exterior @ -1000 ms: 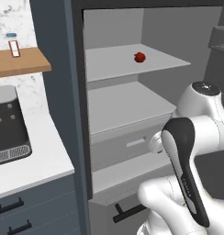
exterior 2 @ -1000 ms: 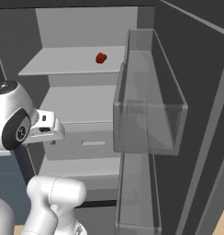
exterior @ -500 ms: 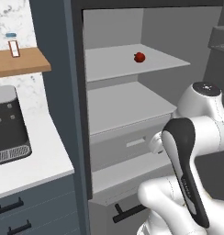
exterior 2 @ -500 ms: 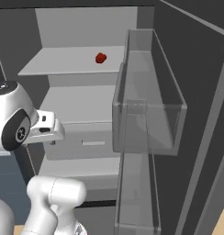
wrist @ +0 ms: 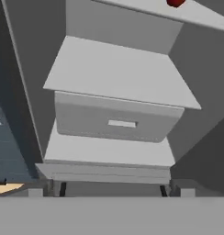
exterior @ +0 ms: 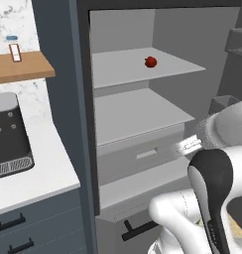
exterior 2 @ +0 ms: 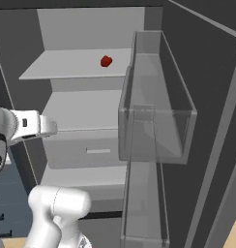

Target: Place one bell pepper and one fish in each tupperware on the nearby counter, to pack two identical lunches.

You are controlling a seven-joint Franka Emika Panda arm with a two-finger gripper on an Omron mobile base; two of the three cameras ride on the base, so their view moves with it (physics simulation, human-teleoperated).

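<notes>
While the pepper sits shelved, the counter (left) holds a coffee machine.

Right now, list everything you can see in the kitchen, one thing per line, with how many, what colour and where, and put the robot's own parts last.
bell pepper: one, red, small, on the top shelf of the open fridge.
fridge shelves: two, light grey, one above the other, the lower one bare.
fridge drawer: one, grey, shut, under the lower shelf.
door bins: clear, stacked on the open fridge door at right, nothing seen in the upper one.
counter: one, white, left of the fridge, over dark blue-grey drawers with black handles.
dark appliance: one, black and grey, on the counter.
wooden wall shelf: one, brown, above the counter, with a small bottle on it.
robot arm: one, white with dark joints, in front of the fridge.
</notes>
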